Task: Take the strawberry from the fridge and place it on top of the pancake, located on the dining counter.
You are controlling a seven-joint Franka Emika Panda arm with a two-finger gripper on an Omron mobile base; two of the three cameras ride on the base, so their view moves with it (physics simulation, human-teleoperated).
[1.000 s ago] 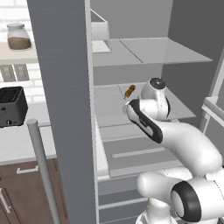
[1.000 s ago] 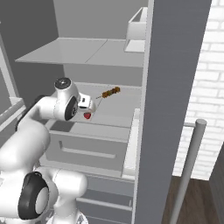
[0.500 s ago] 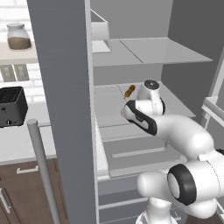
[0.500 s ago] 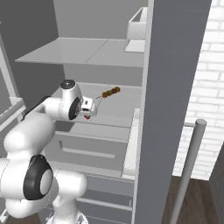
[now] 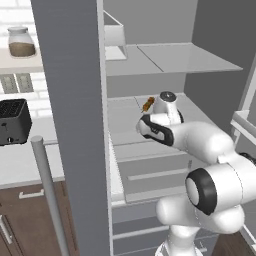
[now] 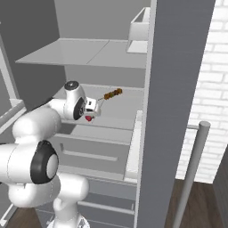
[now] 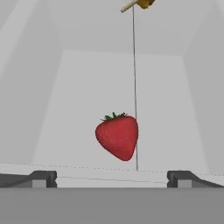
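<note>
Fingers of the robot's dark two-finger gripper are standing wide apart, holding nothing, because the tiny bright red strawberry is lying just ahead on the tall grey fridge's pale shelf, waiting to be grabbed

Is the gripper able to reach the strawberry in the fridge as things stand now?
Probably yes. In the hand view the strawberry lies straight ahead of the open gripper, with nothing between them. The skewer sits farther back on the shelf, out of the way.

bare shelf lies between the pincer and strawberry; skewered food sits well behind.
</note>
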